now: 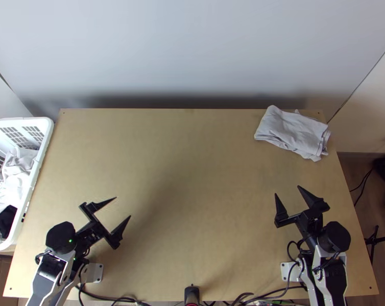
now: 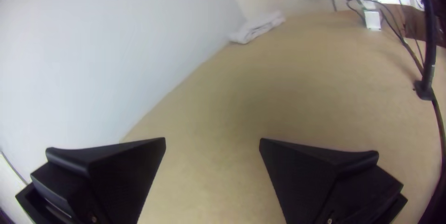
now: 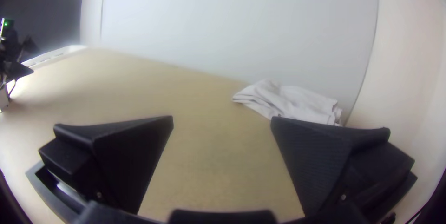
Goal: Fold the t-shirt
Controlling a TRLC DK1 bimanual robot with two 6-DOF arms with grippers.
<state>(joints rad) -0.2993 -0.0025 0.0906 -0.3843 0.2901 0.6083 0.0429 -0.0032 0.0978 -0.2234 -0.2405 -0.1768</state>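
A light grey-white t-shirt lies as a compact, layered bundle with uneven edges at the table's far right corner; how it is folded inside is hidden. My left gripper stands open near the table's left front, nothing between its fingers. On the right side, my right gripper is also open and empty, nearer the front than the cloth and apart from it. The left wrist view has the left gripper wide apart, with the shirt far off. In the right wrist view the shirt lies beyond the open right gripper.
A white basket holding white and black cloth stands at the table's left edge. Bare wooden table stretches between the arms. Cables and a small black device are at the front edge; a wall rises behind the far edge.
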